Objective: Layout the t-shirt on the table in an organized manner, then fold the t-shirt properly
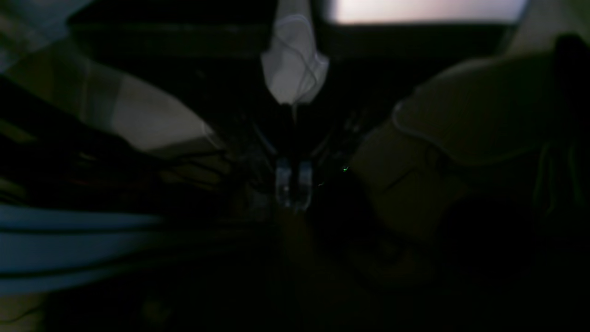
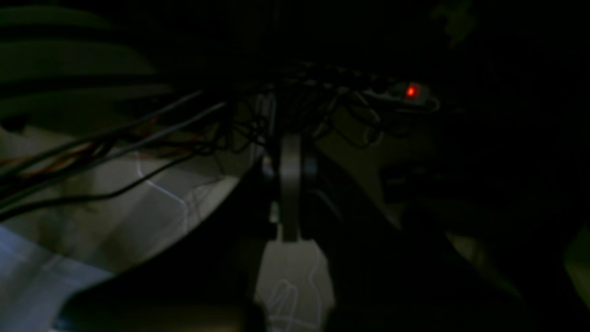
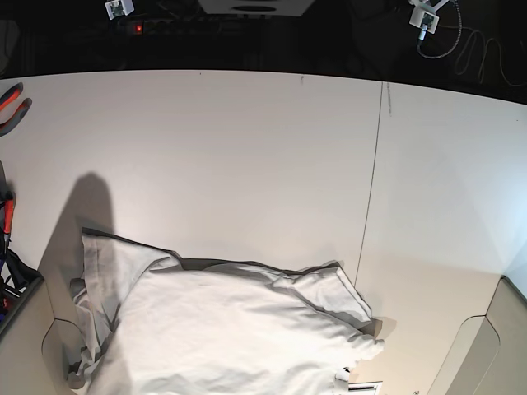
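The white t-shirt (image 3: 230, 329) lies wrinkled on the table (image 3: 247, 140) at its near edge and runs off the bottom of the base view. One sleeve (image 3: 333, 290) points right and another (image 3: 107, 255) points left. Only the ends of both arms show at the top edge of the base view. The left wrist view is dark, with my left gripper (image 1: 293, 184) at its centre, fingers pressed together and nothing between them. The right wrist view is just as dark; there my right gripper (image 2: 290, 184) is also shut and empty. Each wrist view holds a pale cloth-like shape (image 1: 295, 64) (image 2: 295, 281) that I cannot identify.
A thin dark seam (image 3: 375, 181) crosses the table. Orange-handled pliers (image 3: 11, 103) and cables (image 3: 6, 247) sit at the left edge. A red indicator light (image 3: 138, 29) glows behind the table, and is also seen among tangled cables (image 2: 411, 91). The end of one arm hangs at the back right.
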